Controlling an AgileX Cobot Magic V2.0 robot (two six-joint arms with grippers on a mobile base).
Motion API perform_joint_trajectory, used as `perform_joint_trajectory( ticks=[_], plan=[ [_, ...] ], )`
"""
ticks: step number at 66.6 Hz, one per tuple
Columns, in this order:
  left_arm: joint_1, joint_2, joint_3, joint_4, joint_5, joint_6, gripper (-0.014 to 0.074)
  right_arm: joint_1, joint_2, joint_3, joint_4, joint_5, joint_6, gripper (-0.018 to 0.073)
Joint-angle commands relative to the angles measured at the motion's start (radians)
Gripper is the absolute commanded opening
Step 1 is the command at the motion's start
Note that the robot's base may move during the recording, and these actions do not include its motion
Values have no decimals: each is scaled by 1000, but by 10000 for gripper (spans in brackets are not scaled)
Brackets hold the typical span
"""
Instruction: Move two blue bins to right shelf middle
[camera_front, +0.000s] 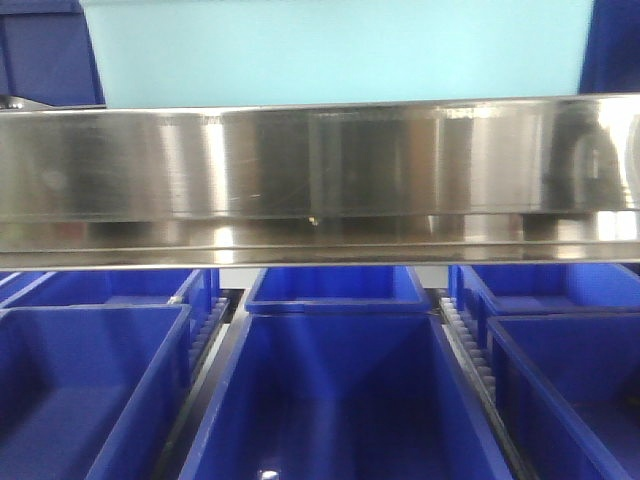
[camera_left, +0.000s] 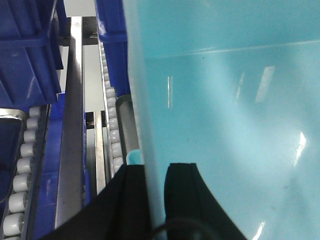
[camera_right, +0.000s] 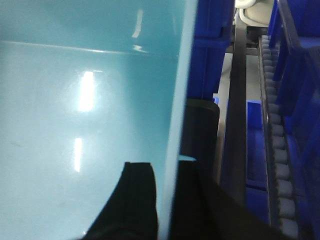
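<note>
A pale cyan-blue bin (camera_front: 340, 50) fills the top of the front view, just above and behind the shelf's broad brushed steel rail (camera_front: 320, 175). In the left wrist view my left gripper (camera_left: 155, 172) is shut on the bin's left wall (camera_left: 225, 115), one black finger inside and one outside. In the right wrist view my right gripper (camera_right: 167, 172) is shut on the bin's right wall (camera_right: 85, 115) the same way. Only one pale bin shows; the second is out of view.
Dark royal-blue bins (camera_front: 330, 390) stand in rows on the level below the rail. More dark blue bins (camera_left: 30, 50) and white roller tracks (camera_left: 112, 130) flank the held bin on the left. Dark blue bins (camera_right: 212, 45) and rollers (camera_right: 280, 165) stand close on the right.
</note>
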Motion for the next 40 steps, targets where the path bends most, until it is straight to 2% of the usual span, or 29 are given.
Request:
perform_joint_trajectory(
  ticks=[1, 40],
  plan=[
    [-4, -14, -13, -4, -44, 12, -111, -3, -13, -9, 4, -39, -16, -153],
    [-4, -14, -13, -4, -44, 12, -111, -3, -13, -9, 4, -39, -16, -153]
  ],
)
